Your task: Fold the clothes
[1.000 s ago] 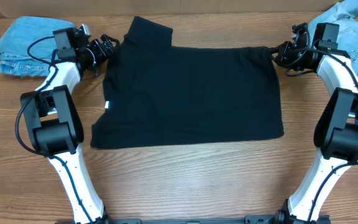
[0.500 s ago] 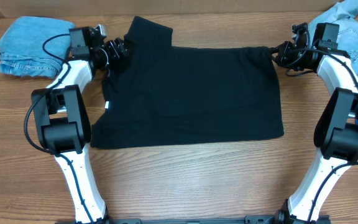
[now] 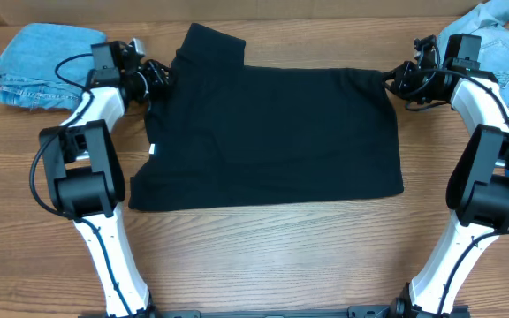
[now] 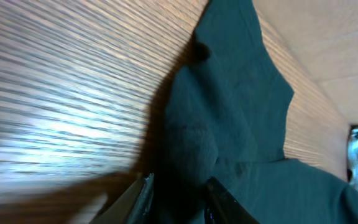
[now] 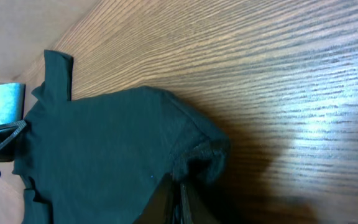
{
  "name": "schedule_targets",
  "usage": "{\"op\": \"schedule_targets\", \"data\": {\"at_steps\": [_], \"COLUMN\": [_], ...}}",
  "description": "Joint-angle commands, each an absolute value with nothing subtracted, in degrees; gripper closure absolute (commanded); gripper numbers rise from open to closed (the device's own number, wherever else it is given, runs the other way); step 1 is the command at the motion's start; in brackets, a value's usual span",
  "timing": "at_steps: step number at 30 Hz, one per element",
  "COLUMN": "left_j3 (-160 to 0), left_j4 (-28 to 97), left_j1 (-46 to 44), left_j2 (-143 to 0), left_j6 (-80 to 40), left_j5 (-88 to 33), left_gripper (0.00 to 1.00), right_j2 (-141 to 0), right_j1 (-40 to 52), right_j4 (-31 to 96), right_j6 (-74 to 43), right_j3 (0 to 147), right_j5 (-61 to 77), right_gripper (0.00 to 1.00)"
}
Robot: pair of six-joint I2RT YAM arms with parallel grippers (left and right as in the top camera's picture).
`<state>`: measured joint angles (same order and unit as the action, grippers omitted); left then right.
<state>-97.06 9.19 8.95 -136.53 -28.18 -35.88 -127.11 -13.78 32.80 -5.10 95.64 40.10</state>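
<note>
Item: black T-shirt (image 5: 104, 143) lying spread over wood-grain worktop (image 5: 260, 62) | far corner bunching into a ridge at right claw (image 5: 180, 202), fingers pinching it closed | light-blue denim (image 5: 8, 102) sitting at far left edge

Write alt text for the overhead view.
A black T-shirt lies spread on a wooden table, the left gripper closing on one far corner and the right gripper gripping the other. Denim pieces lie at both far table corners.

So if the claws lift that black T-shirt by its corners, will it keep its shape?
Probably not: the black T-shirt puckers where the right claw pinches it, so it likely sags. It looks thin and light, lying flat; it may slide easily on the smooth table.
</note>
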Motion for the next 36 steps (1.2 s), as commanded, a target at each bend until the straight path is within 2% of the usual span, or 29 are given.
{"op": "schedule_targets", "data": {"at_steps": [1, 6, 17, 36], "left_j3": [-99.4, -99.4, -99.4, -99.4], "left_j4": [9.5, 10.5, 23.6, 31.3], "left_j1": [9.8, 9.8, 9.8, 9.8], "left_j2": [-135.4, -132.7, -127.0, -125.8], "left_j6": [-28.3, -26.9, -18.2, -16.4], "left_j5": [-39.2, -41.0, -40.1, -40.1], "left_gripper": [0.70, 0.69, 0.70, 0.73], "right_j2": [-122.2, -120.2, -118.9, -118.9], "right_j1": [-13.5, -13.5, -13.5, -13.5], "right_j4": [34.1, 38.0, 49.9, 63.4], "right_j6": [-4.6, -4.6, -3.9, 0.5], "right_j3": [96.9, 96.9, 96.9, 96.9], "right_j5": [40.9, 40.8, 38.9, 37.1], "right_gripper": [0.96, 0.96, 0.96, 0.96]}}
